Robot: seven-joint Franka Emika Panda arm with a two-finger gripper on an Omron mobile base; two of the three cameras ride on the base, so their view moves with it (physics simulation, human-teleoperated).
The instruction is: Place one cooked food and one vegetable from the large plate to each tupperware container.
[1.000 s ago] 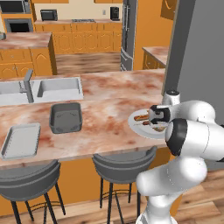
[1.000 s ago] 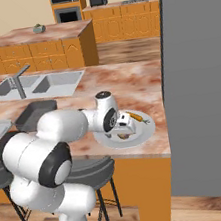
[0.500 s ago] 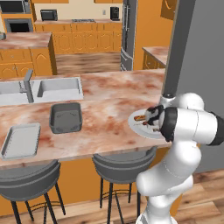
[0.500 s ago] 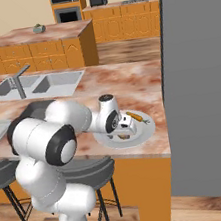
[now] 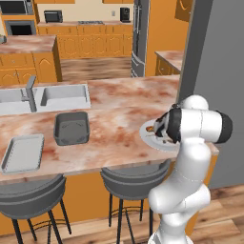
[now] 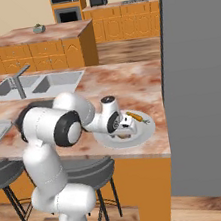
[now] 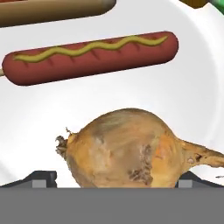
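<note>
The large plate (image 5: 147,138) (image 6: 142,133) (image 7: 192,87) lies on the counter's right end. On it are a brown onion (image 7: 124,148), a mustard-striped sausage (image 7: 89,57), part of a second sausage (image 7: 52,11) and a carrot (image 6: 135,117). My gripper (image 7: 116,179) (image 6: 123,128) is down at the plate and open, one fingertip (image 7: 43,177) on each side of the onion. I cannot tell whether the tips touch it. The deep dark-grey tupperware tub (image 5: 71,127) and the flat light-grey tray (image 5: 21,152) stand far to the left.
A double steel sink (image 5: 64,95) with a faucet (image 5: 30,89) sits behind the tub. A tall grey wall (image 5: 214,57) rises right beside the plate. Two stools (image 5: 133,178) stand under the counter's front edge. A kitchen island (image 6: 41,42) lies beyond.
The arm's elbow has swung from low at the right to upright beside the plate. The hand has stayed low over the plate with its jaws wide.
</note>
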